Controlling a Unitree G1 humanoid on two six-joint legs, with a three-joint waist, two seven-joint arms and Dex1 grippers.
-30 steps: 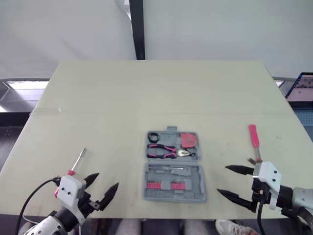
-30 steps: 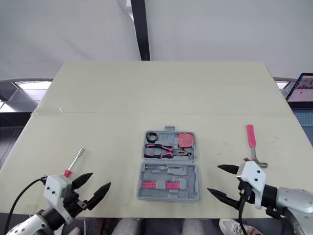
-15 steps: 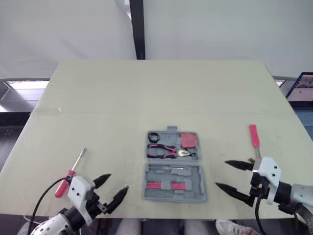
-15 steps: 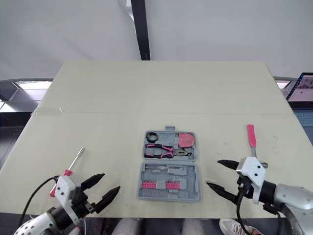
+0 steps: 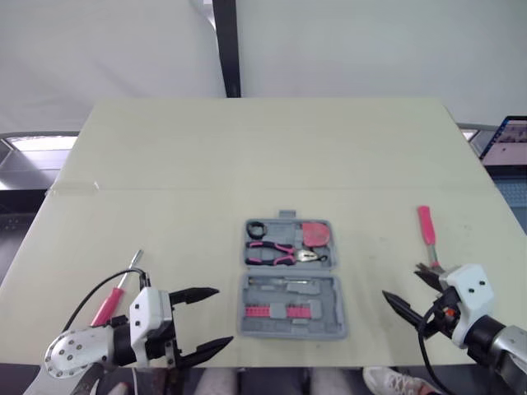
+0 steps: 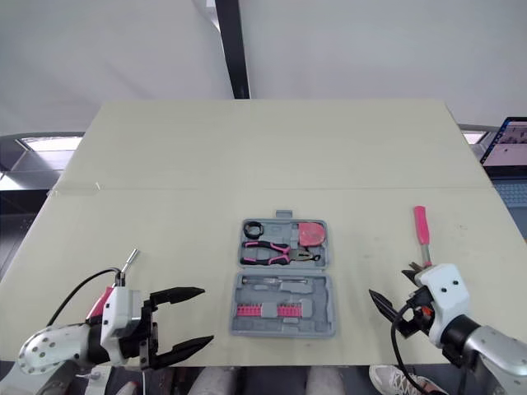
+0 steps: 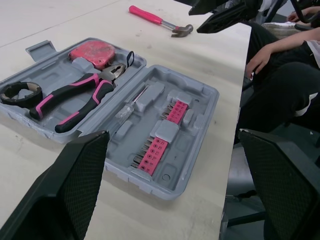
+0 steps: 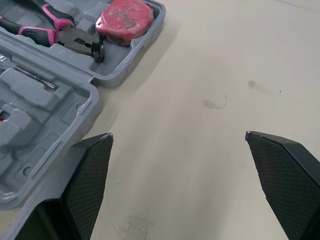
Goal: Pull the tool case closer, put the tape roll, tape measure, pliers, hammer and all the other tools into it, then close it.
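Note:
The grey tool case (image 5: 291, 329) lies open in the middle of the table, near its front edge. Its far half holds a black tape roll (image 5: 258, 230), pink-handled pliers (image 5: 280, 253) and a red tape measure (image 5: 314, 234). Its near half holds pink bit rows (image 5: 284, 311). A pink-handled hammer (image 5: 426, 236) lies right of the case. A red-handled driver (image 5: 119, 284) lies to the left. My left gripper (image 5: 203, 321) is open, low at the front edge, pointing at the case. My right gripper (image 5: 412, 290) is open beside the hammer's head.
A laptop (image 5: 512, 140) shows past the table's right edge. A black post (image 5: 224, 49) stands behind the table. In the left wrist view a person's hand (image 7: 260, 56) rests beyond the table edge. Bare tabletop (image 5: 272, 156) stretches behind the case.
My left gripper has swung right toward the case, uncovering the red-handled driver. My right gripper has turned and shifted a little to the right. The tools have not moved.

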